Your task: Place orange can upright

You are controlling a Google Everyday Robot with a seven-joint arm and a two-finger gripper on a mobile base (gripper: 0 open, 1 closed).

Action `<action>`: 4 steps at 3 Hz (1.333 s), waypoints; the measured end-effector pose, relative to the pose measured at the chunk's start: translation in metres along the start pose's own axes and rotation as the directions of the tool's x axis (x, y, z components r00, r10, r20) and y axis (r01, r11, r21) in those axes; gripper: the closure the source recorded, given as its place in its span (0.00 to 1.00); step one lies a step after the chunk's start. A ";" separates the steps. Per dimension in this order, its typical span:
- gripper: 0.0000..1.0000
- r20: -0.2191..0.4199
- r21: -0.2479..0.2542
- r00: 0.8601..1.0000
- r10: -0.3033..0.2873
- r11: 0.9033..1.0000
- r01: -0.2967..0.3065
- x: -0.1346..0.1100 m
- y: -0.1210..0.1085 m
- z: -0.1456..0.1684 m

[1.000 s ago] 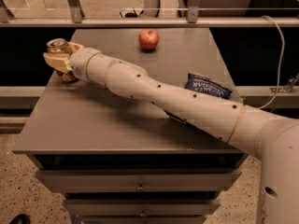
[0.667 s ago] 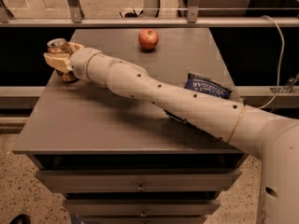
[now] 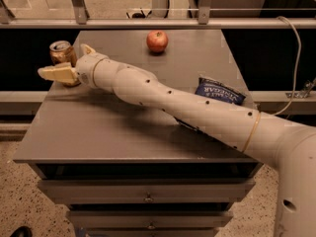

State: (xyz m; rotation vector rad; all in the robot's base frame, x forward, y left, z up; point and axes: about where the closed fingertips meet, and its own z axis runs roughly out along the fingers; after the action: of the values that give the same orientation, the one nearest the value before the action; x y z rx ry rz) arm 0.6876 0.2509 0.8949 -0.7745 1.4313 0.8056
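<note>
The end effector [image 3: 63, 62] is open, not clamped on the orange can [image 3: 61, 51]. It sits at the far left edge of the counter [image 3: 113, 132], right against the can, and covers the can's lower part. The arm [image 3: 177, 105] hides part of the dark blue chip bag [image 3: 220, 91]. The drawers [image 3: 148, 191] below are closed, their contents unseen. The can stands upright, orange-gold with dark mottling and a silver top. A red apple [image 3: 157, 41] lies well apart from it, at the back.

The orange can [image 3: 61, 53] stands upright at the worktop's [image 3: 123, 130] far left corner, silver top showing. The gripper [image 3: 70, 62] is right at it.
</note>
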 end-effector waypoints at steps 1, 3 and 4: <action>0.00 -0.033 0.000 0.999 -0.003 1.000 0.003 0.009 0.000 -0.024; 0.00 -0.120 0.041 0.982 -0.148 0.987 0.154 -0.021 -0.062 -0.128; 0.00 -0.196 0.068 0.959 -0.207 0.972 0.224 -0.035 -0.112 -0.183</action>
State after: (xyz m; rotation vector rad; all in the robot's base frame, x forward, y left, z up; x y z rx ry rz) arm 0.6864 0.0356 0.9274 -0.9384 1.5075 0.5078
